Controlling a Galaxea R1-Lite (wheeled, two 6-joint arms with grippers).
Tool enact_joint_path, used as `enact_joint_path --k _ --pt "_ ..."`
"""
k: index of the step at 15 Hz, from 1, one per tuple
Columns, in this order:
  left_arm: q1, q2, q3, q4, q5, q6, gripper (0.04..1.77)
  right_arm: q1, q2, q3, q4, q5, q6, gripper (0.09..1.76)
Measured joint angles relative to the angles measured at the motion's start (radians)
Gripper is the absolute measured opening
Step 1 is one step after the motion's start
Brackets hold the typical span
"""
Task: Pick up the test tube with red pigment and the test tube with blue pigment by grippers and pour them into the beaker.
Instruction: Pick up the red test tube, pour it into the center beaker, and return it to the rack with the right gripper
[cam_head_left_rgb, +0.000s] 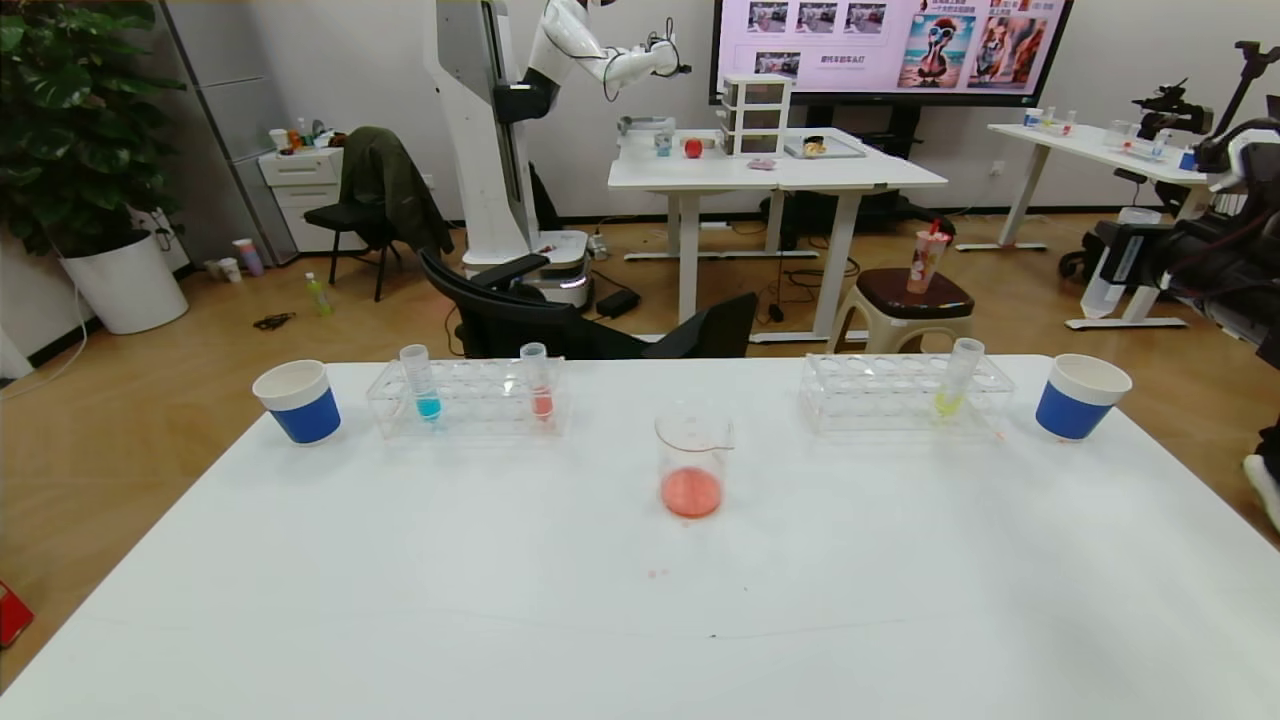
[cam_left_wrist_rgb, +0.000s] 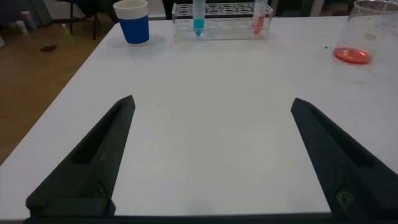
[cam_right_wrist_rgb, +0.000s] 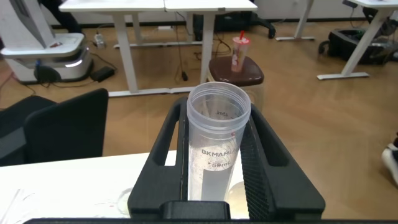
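Note:
The beaker (cam_head_left_rgb: 690, 460) stands mid-table with red liquid in its bottom; it also shows in the left wrist view (cam_left_wrist_rgb: 359, 31). The test tube with blue pigment (cam_head_left_rgb: 421, 383) stands upright in the left rack (cam_head_left_rgb: 470, 412), with a salmon-red tube (cam_head_left_rgb: 538, 383) beside it. My right gripper (cam_head_left_rgb: 1128, 262) is raised off the table's far right and is shut on a clear tube (cam_right_wrist_rgb: 217, 143) that shows no liquid, only a red speck near its rim. My left gripper (cam_left_wrist_rgb: 212, 101) is open and empty, low over the near left of the table.
A second rack (cam_head_left_rgb: 880, 395) at the back right holds a yellow-green tube (cam_head_left_rgb: 955, 385). Blue-and-white paper cups stand at the back left (cam_head_left_rgb: 298, 400) and back right (cam_head_left_rgb: 1082, 396). Small red drops (cam_head_left_rgb: 655, 573) lie in front of the beaker.

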Motion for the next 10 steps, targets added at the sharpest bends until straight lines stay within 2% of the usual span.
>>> enact_joint_path --k 5,10 --pt "0.000 0.000 0.000 0.000 0.000 0.000 1.75 -0.071 0.094 -0.040 -0.085 0.000 -0.069 0.50" --pt "0.000 0.000 0.000 0.000 0.000 0.000 1.75 -0.108 0.205 -0.039 -0.188 0.000 -0.073 0.50"
